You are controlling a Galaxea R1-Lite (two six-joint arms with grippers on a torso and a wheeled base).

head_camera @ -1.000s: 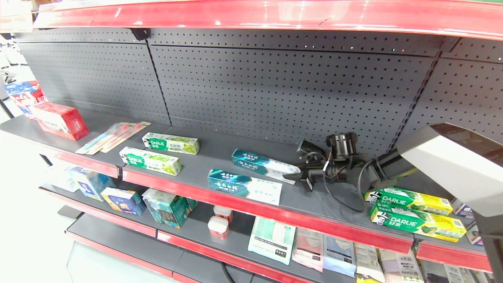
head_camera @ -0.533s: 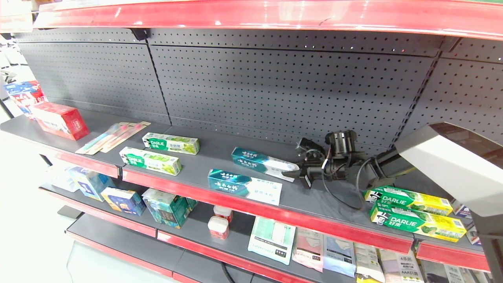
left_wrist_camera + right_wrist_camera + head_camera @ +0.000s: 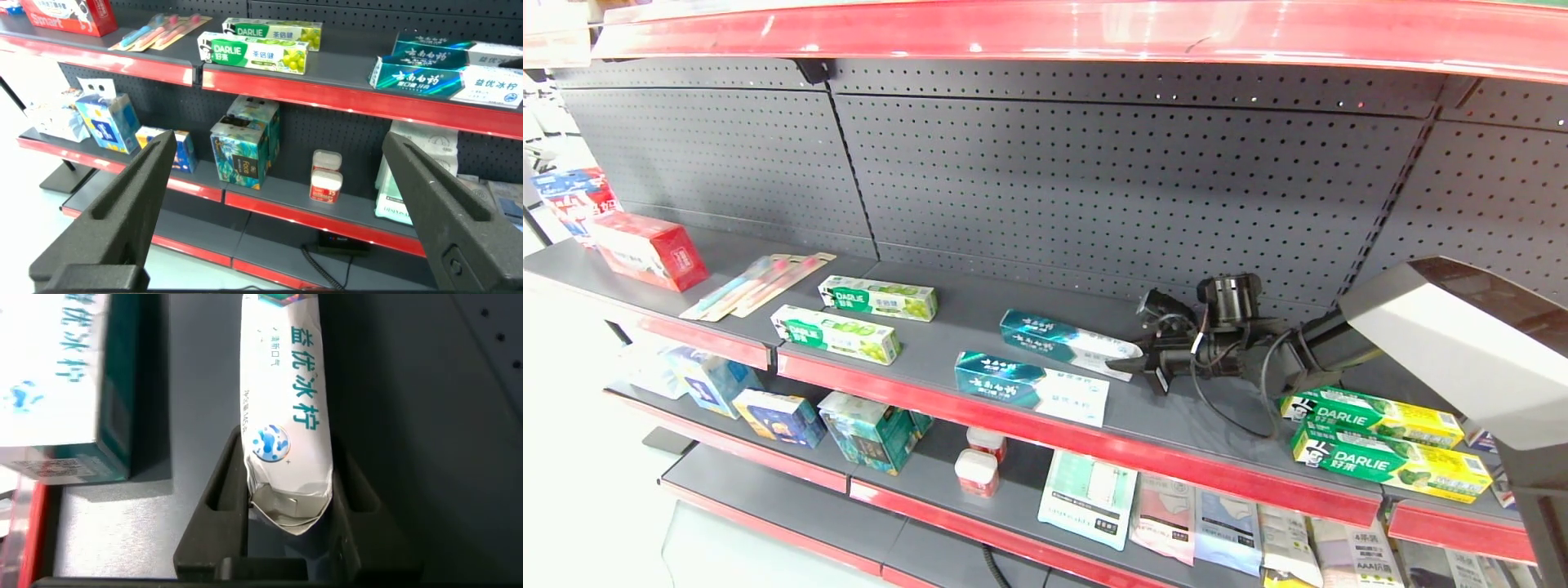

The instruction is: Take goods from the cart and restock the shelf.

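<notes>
A teal-and-white toothpaste box (image 3: 1062,343) lies on the grey middle shelf (image 3: 1176,420), just behind a second matching box (image 3: 1029,388). My right gripper (image 3: 1132,362) is at the rear box's right end, low over the shelf. In the right wrist view the box (image 3: 286,400) has its end flap between the two black fingers (image 3: 222,486), which press its sides, so my right gripper (image 3: 284,449) is shut on it. My left gripper (image 3: 278,143) hangs open with nothing between its fingers, facing the lower shelves.
Green toothpaste boxes (image 3: 837,333) lie left of the teal ones, and two more (image 3: 1380,437) lie at the right. Toothbrush packs (image 3: 760,282) and a red box (image 3: 645,249) sit far left. The pegboard back wall (image 3: 1094,180) stands close behind. Lower shelves hold several goods (image 3: 245,143).
My right gripper has slid a little to the left along the shelf, and the rear teal box has shifted slightly left with it.
</notes>
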